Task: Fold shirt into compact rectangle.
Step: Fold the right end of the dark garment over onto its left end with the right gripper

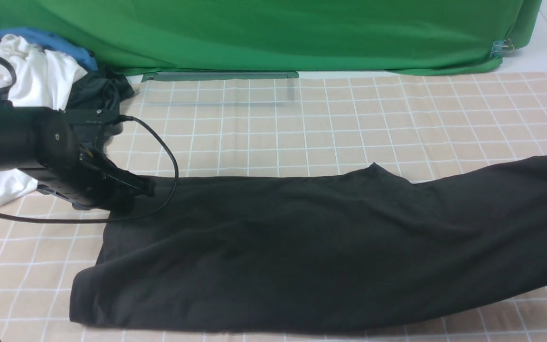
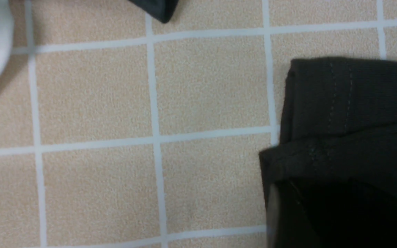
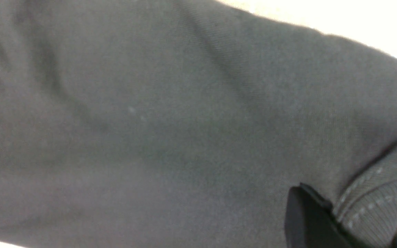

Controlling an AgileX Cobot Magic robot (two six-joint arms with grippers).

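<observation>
Black cotton, soft and matte, the shirt (image 1: 302, 237) lies as a long folded band across the checked tabletop (image 1: 349, 123). Our left gripper (image 1: 140, 187) sits at its far-left corner; we cannot tell its jaws' state. We judge the crosswise fold next: the right gripper (image 3: 353, 227), jaws pinching the stitched hem (image 3: 374, 203), must carry it leftward.

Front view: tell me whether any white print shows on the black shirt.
No, the shirt shows only plain black fabric across its visible surface.
</observation>
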